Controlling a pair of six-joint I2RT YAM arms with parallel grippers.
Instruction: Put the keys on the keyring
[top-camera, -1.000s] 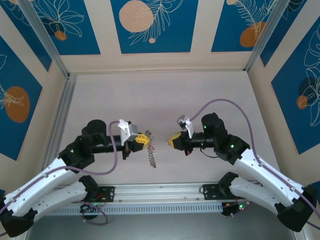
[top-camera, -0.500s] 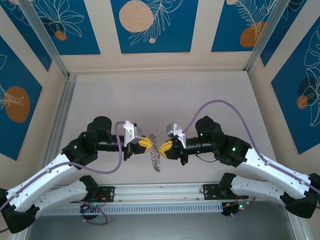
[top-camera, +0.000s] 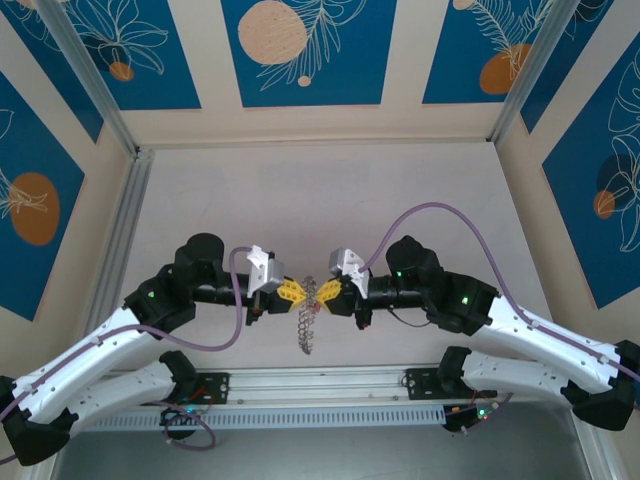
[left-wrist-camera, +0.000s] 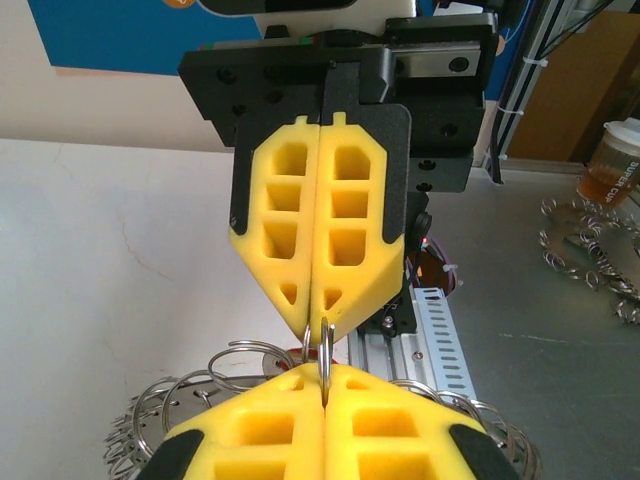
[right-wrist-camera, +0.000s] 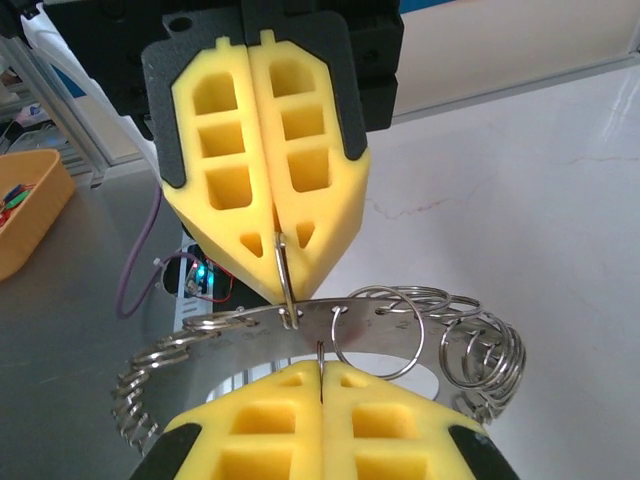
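Observation:
The keyring (right-wrist-camera: 400, 235) is a flat silvery curved band with holes. The keys (right-wrist-camera: 480, 355) hang from it as a fringe of small silvery wire loops, and a bit of red (left-wrist-camera: 300, 350) shows behind them. In the top view the bunch (top-camera: 306, 325) dangles between my two grippers, which meet tip to tip above the table. My left gripper (top-camera: 296, 293) (left-wrist-camera: 325, 385) is shut on one thin loop. My right gripper (top-camera: 325, 292) (right-wrist-camera: 320, 375) is shut on another loop, seen edge-on at the band's lower rim.
An aluminium rail (top-camera: 320, 385) runs along the near table edge, and blue-patterned walls (top-camera: 300, 50) close in the other sides. Off the table are a drink cup (left-wrist-camera: 612, 165), a pile of loose rings (left-wrist-camera: 590, 250) and an orange bin (right-wrist-camera: 25, 215).
My right gripper has moved left from open space to the bunch and now pinches a loop. My left gripper has shifted slightly right. The bunch now hangs between both.

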